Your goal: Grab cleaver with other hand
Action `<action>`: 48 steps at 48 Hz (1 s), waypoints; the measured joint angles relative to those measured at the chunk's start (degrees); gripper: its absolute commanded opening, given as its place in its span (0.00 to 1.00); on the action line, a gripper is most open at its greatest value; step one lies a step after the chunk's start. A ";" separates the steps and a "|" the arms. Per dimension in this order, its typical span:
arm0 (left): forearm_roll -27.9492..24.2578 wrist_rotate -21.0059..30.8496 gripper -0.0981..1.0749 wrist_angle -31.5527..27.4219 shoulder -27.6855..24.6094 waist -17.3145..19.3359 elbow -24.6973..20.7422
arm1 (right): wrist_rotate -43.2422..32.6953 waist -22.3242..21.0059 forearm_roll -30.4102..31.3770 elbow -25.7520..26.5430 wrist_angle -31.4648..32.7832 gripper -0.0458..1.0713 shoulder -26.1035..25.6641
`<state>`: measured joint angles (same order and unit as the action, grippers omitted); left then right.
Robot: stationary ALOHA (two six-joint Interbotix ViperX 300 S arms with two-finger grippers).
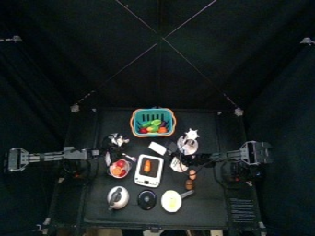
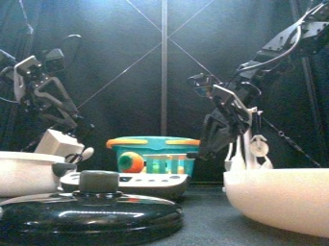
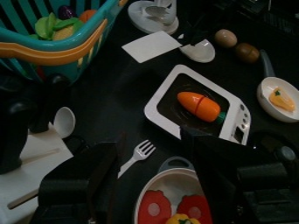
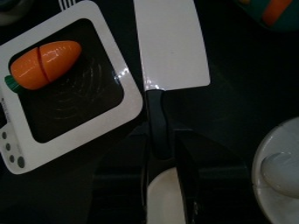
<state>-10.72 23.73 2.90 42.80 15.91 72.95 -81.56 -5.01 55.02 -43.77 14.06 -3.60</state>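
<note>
The cleaver (image 4: 172, 44) has a flat whitish blade and a black handle (image 4: 160, 118). It is held above the table between the green basket (image 1: 151, 119) and the white board (image 1: 149, 169) that holds an orange carrot (image 4: 45, 63). It also shows in the top view (image 1: 157, 147) and in the left wrist view (image 3: 152, 45). My right gripper (image 1: 181, 159) hangs low over the handle end with its jaws closed on it. My left gripper (image 3: 163, 188) is open and empty above a plate of red food (image 3: 176, 203), left of the board.
A fork (image 3: 136, 156), a white spoon (image 3: 197, 52), two brown round pieces (image 3: 225, 38) and a plate of yellow food (image 3: 281, 94) lie around the board. A white bowl (image 2: 276, 197) and a black lid (image 2: 84, 207) stand at the table's front.
</note>
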 measured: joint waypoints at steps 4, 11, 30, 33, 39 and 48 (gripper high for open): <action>-0.62 -0.44 0.84 0.09 0.00 0.00 0.00 | 0.00 0.00 -0.09 -0.09 -1.41 0.48 0.00; -6.24 -2.81 0.85 1.41 0.00 -1.05 0.00 | 0.00 0.00 -0.09 -0.09 -5.80 0.48 -0.44; -20.39 -10.55 0.85 10.72 -0.35 -4.39 -2.55 | -0.44 -0.53 -2.46 -0.62 -25.22 0.48 -4.48; -20.83 -11.60 0.85 13.18 -0.35 -4.39 -2.46 | -0.53 -1.05 -3.52 -0.79 -28.13 0.48 -4.48; -21.18 -14.06 0.85 16.61 -0.44 -4.48 -2.46 | -0.53 -2.29 -5.27 -1.49 -33.49 0.48 -4.48; -21.45 -17.58 0.85 18.63 -1.23 -5.27 -2.55 | -1.41 -4.31 -6.59 -2.90 -43.15 0.48 -4.48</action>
<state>-32.17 6.15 21.53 41.57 10.63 70.40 -82.97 -9.32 48.43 -46.67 -29.09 -8.09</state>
